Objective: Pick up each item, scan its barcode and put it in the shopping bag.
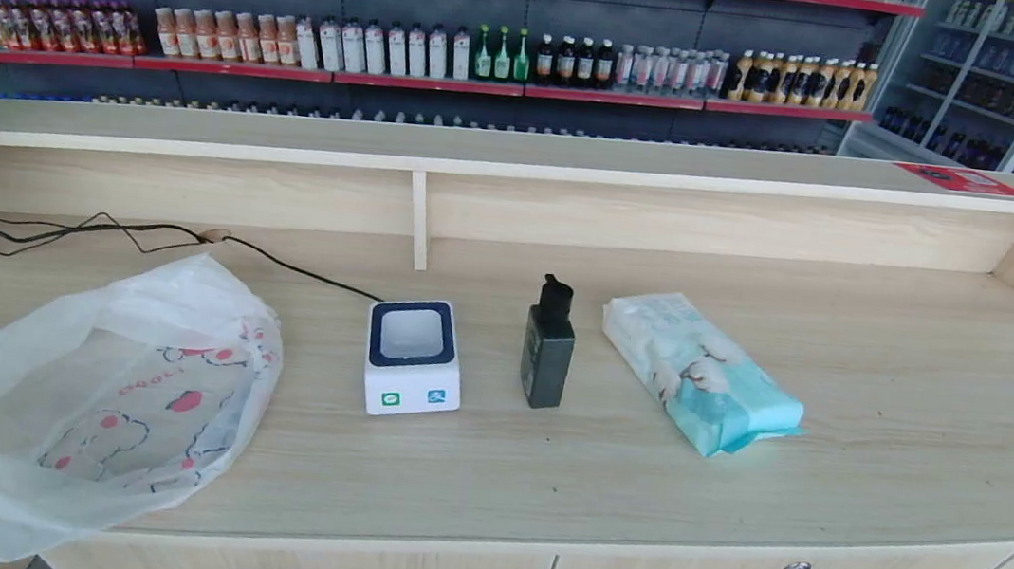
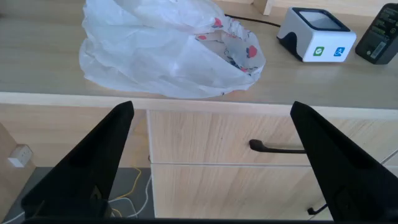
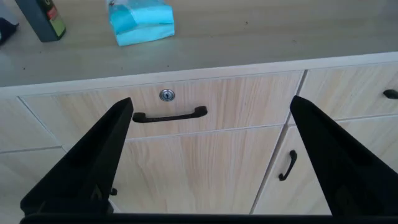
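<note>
Drawer fronts stand ahead of both our tools. Further on past our left gripper, the shopping bag and scanner block the way. Past our right gripper it's the bottle and tissue pack, gaps between them, bare counter to its outer side.

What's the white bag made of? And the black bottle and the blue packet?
The shopping bag looks like thin plastic film: see-through, crinkled and slumped. The black bottle seems hard plastic with a dull, matte surface, though that's not certain. The blue packet appears to be soft plastic wrap, slightly shiny and creased at its end.
</note>
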{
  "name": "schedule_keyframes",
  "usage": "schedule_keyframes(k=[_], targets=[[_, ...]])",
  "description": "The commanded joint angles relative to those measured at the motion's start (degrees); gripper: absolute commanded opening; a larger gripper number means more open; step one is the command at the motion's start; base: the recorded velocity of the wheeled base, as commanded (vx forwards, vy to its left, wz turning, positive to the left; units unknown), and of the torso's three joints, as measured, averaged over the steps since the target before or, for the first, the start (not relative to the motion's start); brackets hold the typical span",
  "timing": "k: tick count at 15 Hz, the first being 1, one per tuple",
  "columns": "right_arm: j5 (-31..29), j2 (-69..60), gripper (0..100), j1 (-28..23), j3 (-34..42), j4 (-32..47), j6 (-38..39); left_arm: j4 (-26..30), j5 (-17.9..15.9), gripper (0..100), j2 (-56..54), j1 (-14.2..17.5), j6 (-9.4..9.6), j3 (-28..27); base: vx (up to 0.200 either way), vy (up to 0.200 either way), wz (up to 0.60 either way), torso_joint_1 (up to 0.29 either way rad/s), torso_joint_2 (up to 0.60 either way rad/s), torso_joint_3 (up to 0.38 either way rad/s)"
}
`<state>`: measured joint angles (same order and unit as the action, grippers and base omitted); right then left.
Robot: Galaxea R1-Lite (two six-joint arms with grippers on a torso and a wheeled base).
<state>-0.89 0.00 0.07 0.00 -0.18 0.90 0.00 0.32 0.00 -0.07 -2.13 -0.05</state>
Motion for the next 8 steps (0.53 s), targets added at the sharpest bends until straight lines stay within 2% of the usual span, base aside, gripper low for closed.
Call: schedule_keyframes(k=[1, 8], targets=[[-0.08, 0.0, 100, 0.01, 0.0, 0.01, -0.02, 0.0, 0.03, 100, 0.0, -0.01, -0.06, 0.05, 0.0, 0.2, 0.0, -0.002, 0.0, 0.002], [0.01, 0.0, 100, 0.01, 0.0, 0.09, -0.64, 0.0, 0.03, 100, 0.0, -0.01, 0.02, 0.05, 0.0, 0.2, 0.0, 0.005, 0.0, 0.004]])
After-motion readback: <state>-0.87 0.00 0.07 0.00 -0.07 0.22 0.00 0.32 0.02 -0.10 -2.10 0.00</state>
